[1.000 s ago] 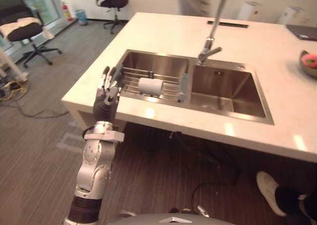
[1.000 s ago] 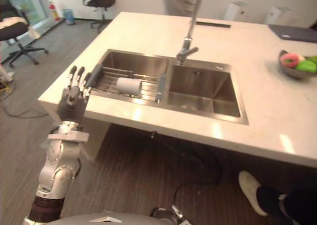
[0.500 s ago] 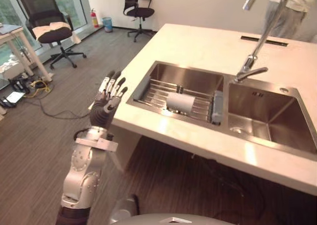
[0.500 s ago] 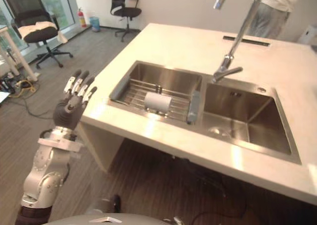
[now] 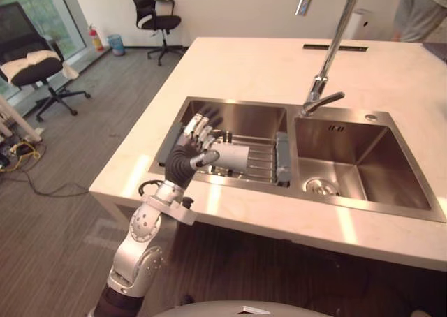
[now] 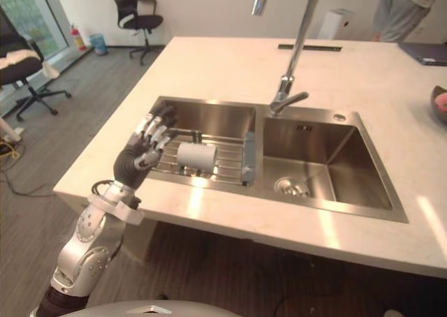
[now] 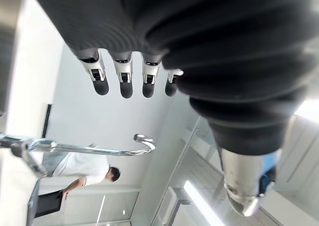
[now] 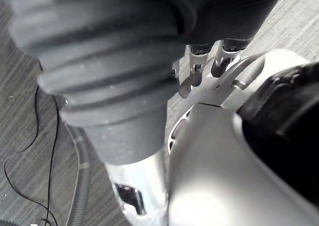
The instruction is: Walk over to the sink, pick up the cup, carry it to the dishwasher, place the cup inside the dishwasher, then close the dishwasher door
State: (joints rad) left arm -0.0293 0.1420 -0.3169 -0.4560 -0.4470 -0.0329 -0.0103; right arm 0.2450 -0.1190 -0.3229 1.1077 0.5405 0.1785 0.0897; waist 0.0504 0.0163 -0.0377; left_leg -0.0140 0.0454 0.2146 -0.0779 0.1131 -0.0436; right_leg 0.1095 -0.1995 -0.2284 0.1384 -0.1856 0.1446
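Item 1, nearest: left robot hand [image 5: 188,149], raised over the front left corner of the sink [image 5: 237,103]; fingers straight and spread, thumb turned toward the cup, nothing grasped.

Item 2: right robot hand [image 8: 194,72], seen in its own wrist view low beside the robot; whether released or clenched could not be told.

Item 3: counter [image 5: 265,62], pale stone, holding the two-basin steel sink.

Item 4: cup [image 5: 235,158], white, lying on its side on a wire rack [image 5: 264,153] in the left basin, just beside the left robot hand on its thumb side. In the right eye view a small gap separated it from the thumb.

Item 5: right basin, with a round drain [image 5: 320,186].

Item 6: tall faucet [image 5: 330,55] behind the divide between the basins.

Item 7, farthest: a person [image 5: 419,10] standing past the counter; an office chair [image 5: 155,17] by the wall.
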